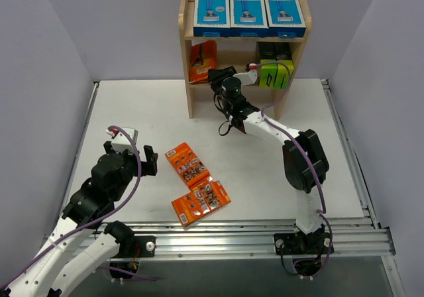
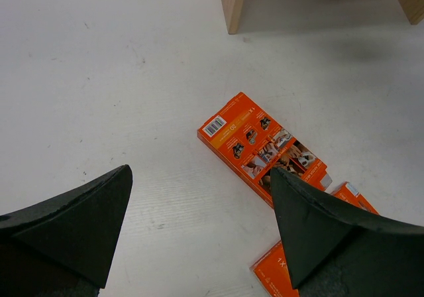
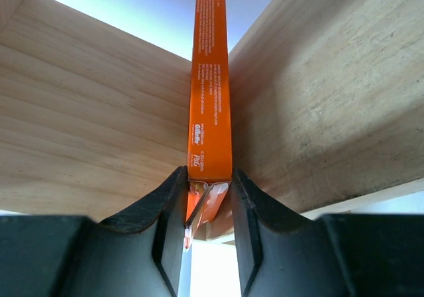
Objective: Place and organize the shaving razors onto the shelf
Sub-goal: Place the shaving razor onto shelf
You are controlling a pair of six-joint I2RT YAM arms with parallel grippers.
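**A:** What is seen from the top camera?

**B:** Three blue-and-white razor boxes [image 1: 248,13] are lined up on the top tier of the small light-wood shelf [image 1: 187,85]. Black-and-lime-green boxes [image 1: 275,71] are placed at the right of the middle tier. At the left of that tier, a flat orange pack [image 1: 202,61] is standing upright by the right gripper [image 1: 213,77]. Other orange packs [image 1: 187,163] are lying on the white table [image 1: 132,105], near the left gripper [image 1: 132,152].

**A:** And from the left wrist?

**B:** The left gripper [image 2: 199,231] is seen with its jaws spread wide, and nothing is gripped between them. One of the orange packs [image 2: 262,148] is lying flat on the white table [image 2: 99,78], partly hidden by one finger [image 2: 331,237].

**A:** And from the right wrist?

**B:** The jaws of the right gripper [image 3: 209,217] are opening around the lower edge of the flat orange pack [image 3: 211,98]. The pack is stood on edge between wooden surfaces of the shelf [image 3: 86,124].
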